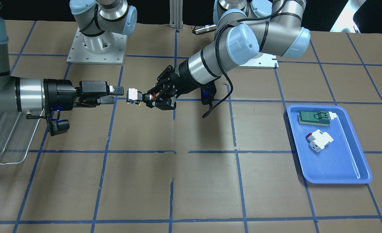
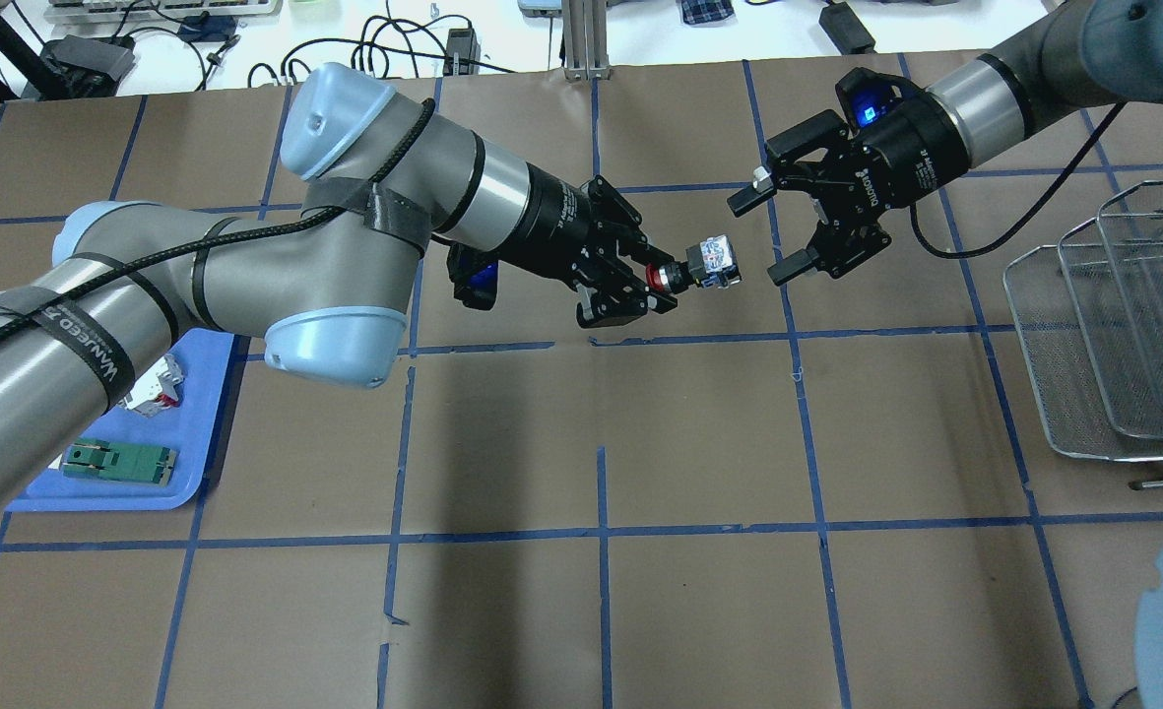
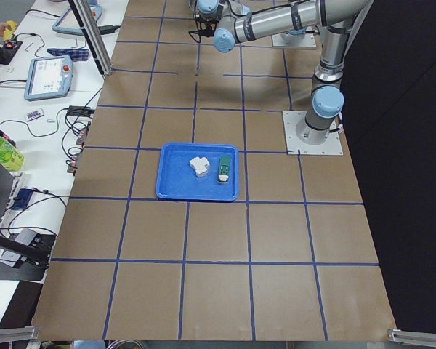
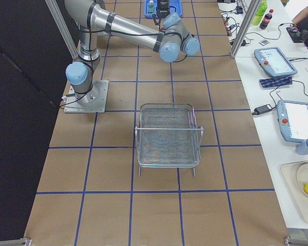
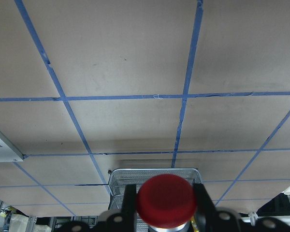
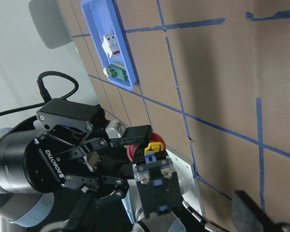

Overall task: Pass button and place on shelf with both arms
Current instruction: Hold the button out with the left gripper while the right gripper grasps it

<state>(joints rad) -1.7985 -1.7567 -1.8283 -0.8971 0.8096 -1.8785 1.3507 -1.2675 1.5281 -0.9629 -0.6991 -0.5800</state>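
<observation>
Brown-papered table is spreading below us, with the shelf standing at its 3 o'clock edge. Farther in, our left tool is clamping the button by its red-capped end above mid-table. Our right tool is gaping wide just beside it at 3 o'clock, not touching.

You'll find the button in the left gripper above the middle of the surface, its free end towards the right gripper, near it but not touching. The tray lies at the robot's left end, holding the board on the robot's side and the block beyond it. The shelf stands at the right end
</observation>
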